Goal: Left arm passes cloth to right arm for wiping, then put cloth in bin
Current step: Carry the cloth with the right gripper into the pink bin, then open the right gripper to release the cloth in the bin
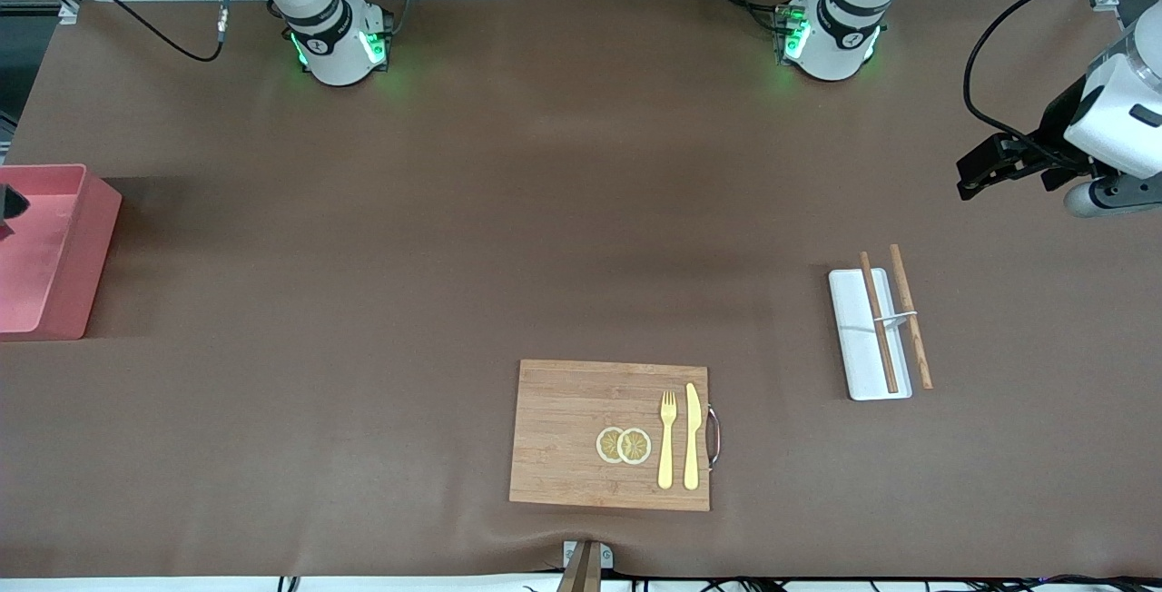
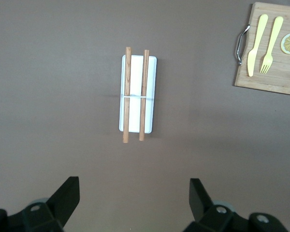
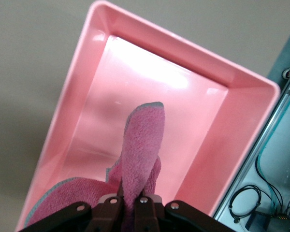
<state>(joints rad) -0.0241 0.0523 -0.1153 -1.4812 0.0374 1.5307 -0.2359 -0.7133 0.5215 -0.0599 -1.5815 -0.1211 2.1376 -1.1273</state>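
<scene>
Currently the right tool is clamped on the cloth, pinching a fold of the magenta fabric between its closed fingers; the rest of the cloth hangs down inside the bin, which fills the centre of the right wrist view. In the front view only a dark tip of this tool shows at the extreme left edge of the frame, over the bin at the right arm's end of the tabletop.

Judged step: release of the cloth into the bin. Procedure advice:
- Keep the tool centred between the bin walls, so the trailing fabric does not drape over the rim.
- Spread the fingers fully; fuzzy fabric is likely to cling to the pads.
- Lift straight up after release and check that no fabric rises with the tool.

The left tool waits with its fingers spread wide and nothing between them, at the right edge of the front view, over bare tabletop. Below it lie a white tray with two wooden chopsticks. A cutting board sits in the lower centre of the front view.
</scene>
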